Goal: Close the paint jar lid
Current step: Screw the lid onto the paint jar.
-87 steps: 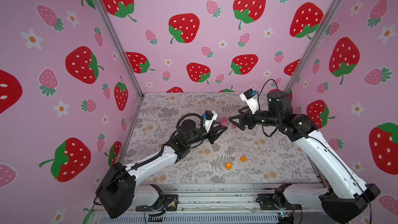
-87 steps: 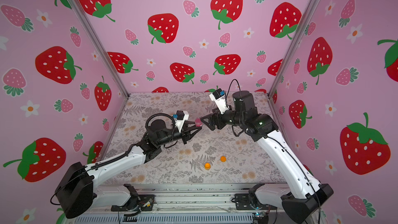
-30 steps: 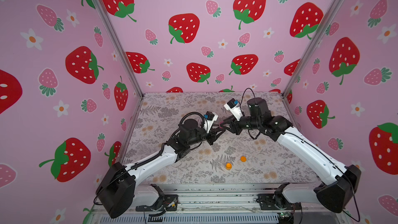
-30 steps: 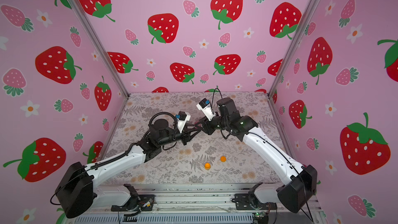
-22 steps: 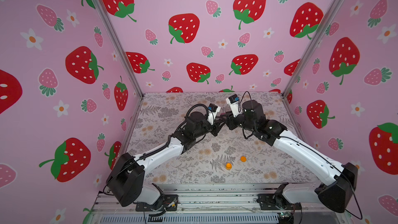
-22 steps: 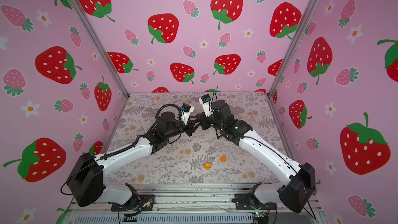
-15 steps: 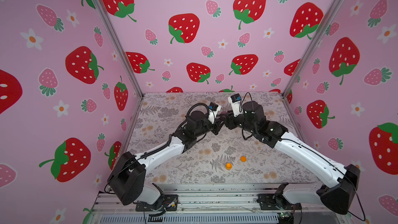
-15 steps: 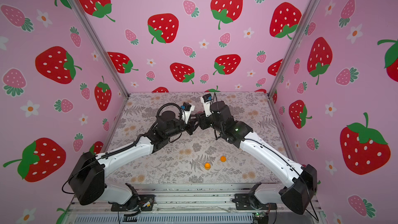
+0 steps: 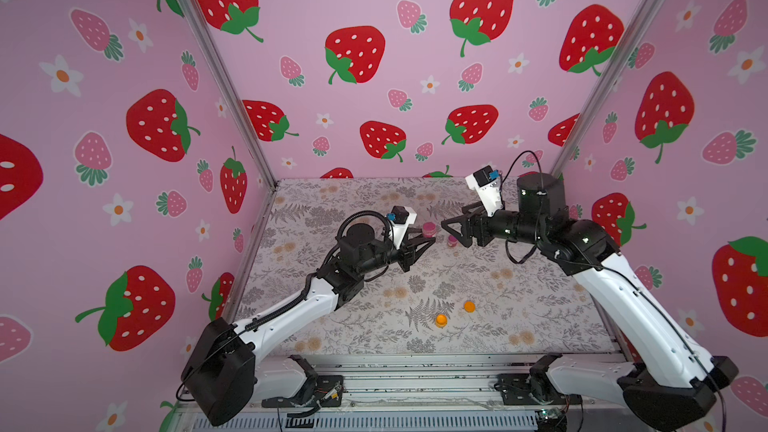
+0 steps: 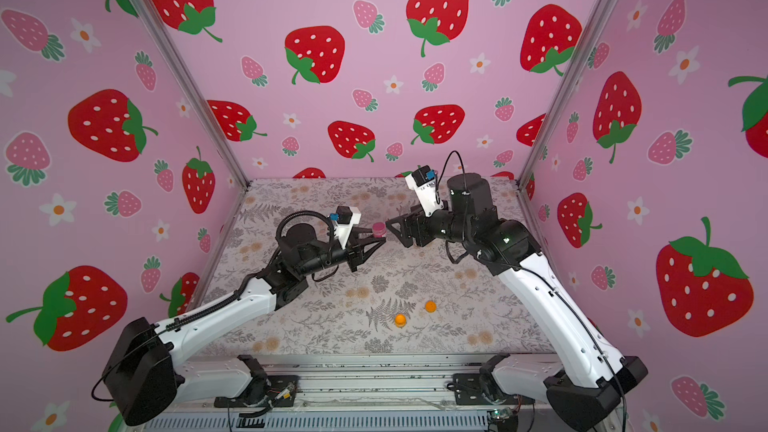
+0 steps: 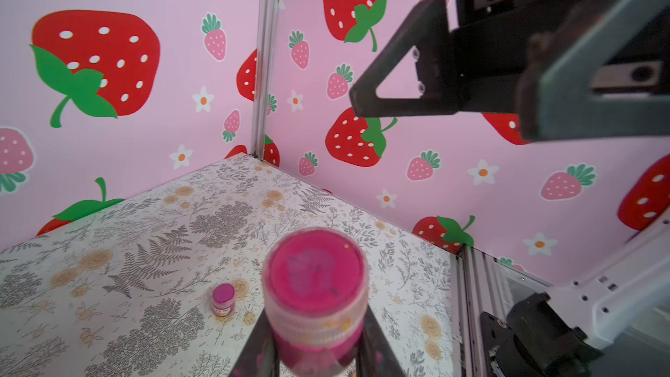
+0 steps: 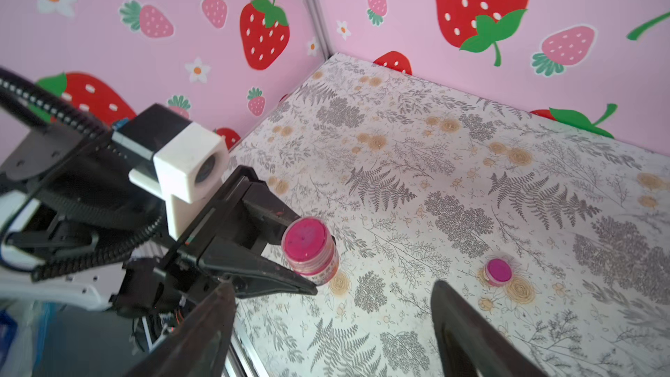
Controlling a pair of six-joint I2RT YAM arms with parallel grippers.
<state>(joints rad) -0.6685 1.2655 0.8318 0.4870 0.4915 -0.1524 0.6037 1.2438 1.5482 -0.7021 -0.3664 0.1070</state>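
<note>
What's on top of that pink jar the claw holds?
A clear ribbed lid covers the pink jar in the left gripper; pink shows through it. How tightly it sits cannot be seen.

Two pink paint jars [image 9: 429, 229] [image 9: 452, 240], two small orange items [image 9: 441, 320] [image 9: 469, 306], two robot arms [image 9: 291, 313] [image 9: 623, 297], one floral tabletop [image 9: 540, 309].

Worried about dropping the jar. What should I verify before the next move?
1. Left gripper shut on the pink jar: ok.
2. Right gripper open, clear of that jar: ok.
3. Lid sitting on the held jar: ok.
4. Lid screwed tight: cannot tell.
5. Second pink jar upright, untouched: ok.
6. Nearer orange piece capped: cannot tell.
</note>
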